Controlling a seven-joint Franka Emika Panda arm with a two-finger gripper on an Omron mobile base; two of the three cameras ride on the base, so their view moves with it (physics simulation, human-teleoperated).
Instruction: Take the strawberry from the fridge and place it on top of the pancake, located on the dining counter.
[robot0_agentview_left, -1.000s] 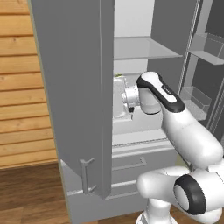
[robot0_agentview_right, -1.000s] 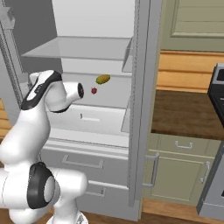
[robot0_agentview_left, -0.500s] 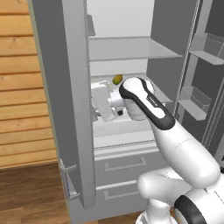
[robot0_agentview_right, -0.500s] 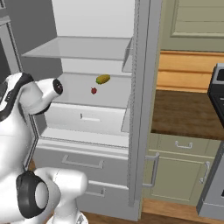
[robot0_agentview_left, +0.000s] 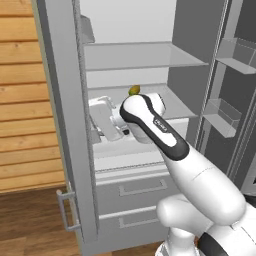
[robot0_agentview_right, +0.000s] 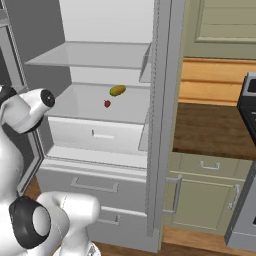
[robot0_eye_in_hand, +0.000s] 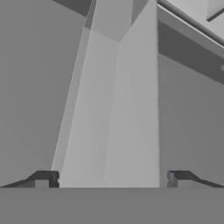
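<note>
The fridge (robot0_agentview_right: 100, 135) stands wide open in the right base view, and there is the strawberry (robot0_agentview_right: 107, 103), a tiny red dot on the pale middle shelf (robot0_agentview_right: 80, 102), centre-left of the frame. Just beside it, up and to the right, lies a yellow-green oval fruit (robot0_agentview_right: 117, 90), apart from the berry. In the left base view that fruit (robot0_agentview_left: 134, 90) peeks over the top of the white arm (robot0_agentview_left: 165, 140), which reaches in from the lower right toward the left door (robot0_agentview_left: 60, 120). The claw (robot0_agentview_left: 102, 122) sits at centre-left of that frame, right up against the door's inner edge, well short of the berry's spot on the shelf. In the hand view the two dark fingertips (robot0_eye_in_hand: 43, 178) sit far apart at the bottom corners, so the claw is spread wide, nothing between them, with grey fridge panels ahead.
</note>
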